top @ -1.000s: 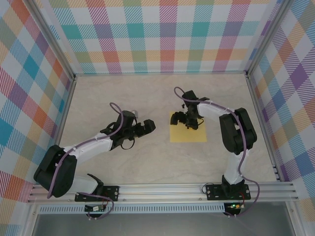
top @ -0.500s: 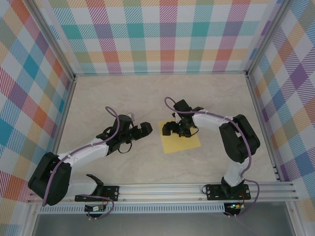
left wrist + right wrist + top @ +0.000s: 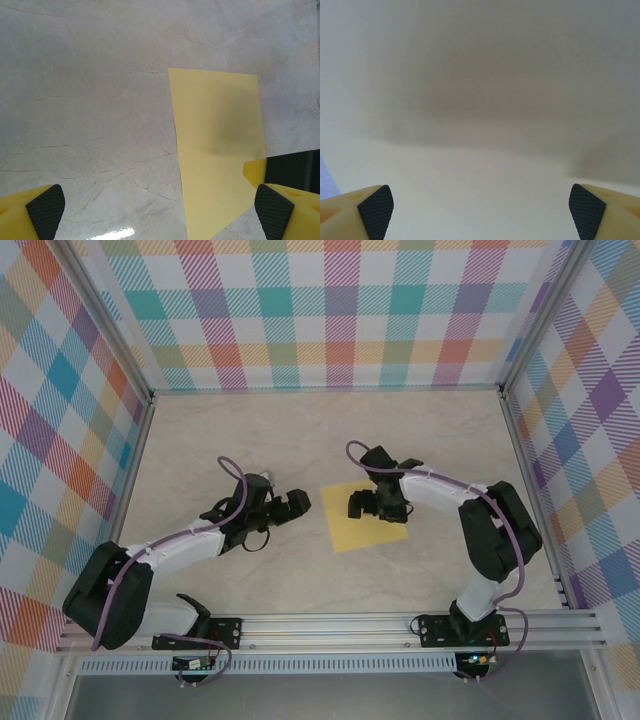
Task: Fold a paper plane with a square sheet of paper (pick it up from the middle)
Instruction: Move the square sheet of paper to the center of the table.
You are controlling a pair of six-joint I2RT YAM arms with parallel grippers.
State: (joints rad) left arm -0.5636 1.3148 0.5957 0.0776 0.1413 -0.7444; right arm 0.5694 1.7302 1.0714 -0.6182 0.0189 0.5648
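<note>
Lying flat on the desk (image 3: 250, 440), the square sheet of paper (image 3: 375, 532) is overhung by the spread right end effector (image 3: 358, 506) and flanked leftward by the spread left end effector (image 3: 296, 503).

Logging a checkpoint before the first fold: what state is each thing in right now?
square sheet of paper: flat on the table, unfolded, not gripped.
left gripper: open, empty, left of the sheet.
right gripper: open, low over the sheet's far part; contact unclear.
</note>
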